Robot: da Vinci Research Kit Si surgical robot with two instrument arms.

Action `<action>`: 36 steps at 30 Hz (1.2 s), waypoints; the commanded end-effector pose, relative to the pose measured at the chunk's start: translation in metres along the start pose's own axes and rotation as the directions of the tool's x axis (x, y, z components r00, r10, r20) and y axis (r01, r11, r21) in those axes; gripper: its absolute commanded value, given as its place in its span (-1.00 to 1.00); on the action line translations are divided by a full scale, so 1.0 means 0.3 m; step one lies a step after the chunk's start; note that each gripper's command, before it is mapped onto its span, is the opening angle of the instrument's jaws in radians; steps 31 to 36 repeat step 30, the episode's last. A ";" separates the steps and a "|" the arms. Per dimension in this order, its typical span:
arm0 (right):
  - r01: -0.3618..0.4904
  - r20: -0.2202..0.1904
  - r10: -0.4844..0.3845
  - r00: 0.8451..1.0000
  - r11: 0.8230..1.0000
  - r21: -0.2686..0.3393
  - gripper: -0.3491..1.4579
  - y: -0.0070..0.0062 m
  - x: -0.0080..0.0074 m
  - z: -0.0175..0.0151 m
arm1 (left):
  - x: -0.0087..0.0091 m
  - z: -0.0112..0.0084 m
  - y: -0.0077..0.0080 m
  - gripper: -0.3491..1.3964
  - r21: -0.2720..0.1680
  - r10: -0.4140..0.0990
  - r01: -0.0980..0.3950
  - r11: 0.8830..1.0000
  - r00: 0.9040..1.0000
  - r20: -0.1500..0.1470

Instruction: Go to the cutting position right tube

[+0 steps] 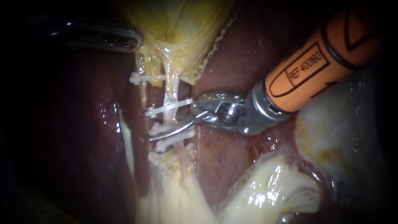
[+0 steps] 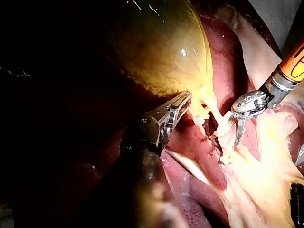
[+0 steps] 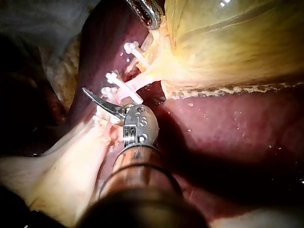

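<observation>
Reaching in from the upper right, my right instrument [image 1: 172, 124] has its two blades parted with a clear gap, and they grip nothing. The longer, lower blade lies across the right tube [image 1: 171, 93] and its tip passes a little beyond the tube's far side. The upper blade is short of the tube, just beside the near end of a white clip [image 1: 168, 107]. That clip crosses the tube just above the blades, and another clip [image 1: 176, 141] crosses it just below the lower blade. The tube therefore sits in the mouth of the open blades, between clips. Whether the lower blade really touches the tube or only passes in front of it, I cannot say for sure.

Beside the wrist of this instrument lies the dark red liver [image 1: 232, 58], and pale fatty tissue [image 1: 265, 186] lies under its shaft.

My left instrument [image 1: 132, 41] is well apart, beyond the blades and further up the tube. Its jaws seem closed on the lower edge of the yellow gallbladder [image 1: 186, 25], though the light there is poor. In the left wrist view they lie together with the tissue at their tip.
</observation>
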 end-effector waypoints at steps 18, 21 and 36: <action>0.142 -0.033 -0.144 0.989 0.988 -0.059 0.99 -0.0027 0.0038 0.001 | 0.0001 0.0002 0.0001 -1.00 0.000 0.000 0.000 1.000 1.000 0.000; 0.142 -0.033 -0.144 0.989 0.988 -0.059 0.99 -0.0031 0.0040 0.001 | 0.0001 0.0002 0.0001 -1.00 0.000 0.000 0.000 1.000 1.000 0.000; 0.142 -0.033 -0.144 0.989 0.988 -0.059 0.99 -0.0032 0.0039 0.001 | 0.0001 0.0002 0.0001 -1.00 0.000 0.000 0.000 1.000 1.000 0.000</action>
